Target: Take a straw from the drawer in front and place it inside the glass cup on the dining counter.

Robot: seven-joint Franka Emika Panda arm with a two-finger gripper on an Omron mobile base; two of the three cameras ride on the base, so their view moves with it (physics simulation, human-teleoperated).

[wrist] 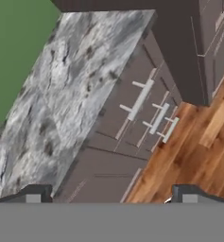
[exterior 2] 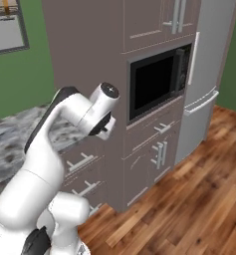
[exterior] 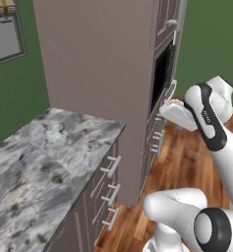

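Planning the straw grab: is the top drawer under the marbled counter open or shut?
Shut. The top drawer sits flush with the drawers below it, handle in line, nothing pulled out.

A grey-and-white marbled counter top [exterior: 44, 162] sits over drawers above wooden floor [exterior 2: 189, 199].

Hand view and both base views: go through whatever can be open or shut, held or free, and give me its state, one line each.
gripper: open, holding nothing.
top drawer: shut, handle untouched.
drawers below it: shut.
microwave: door shut.
fridge: doors shut.
upper cabinet: doors shut.
marbled countertop: bare where it shows.
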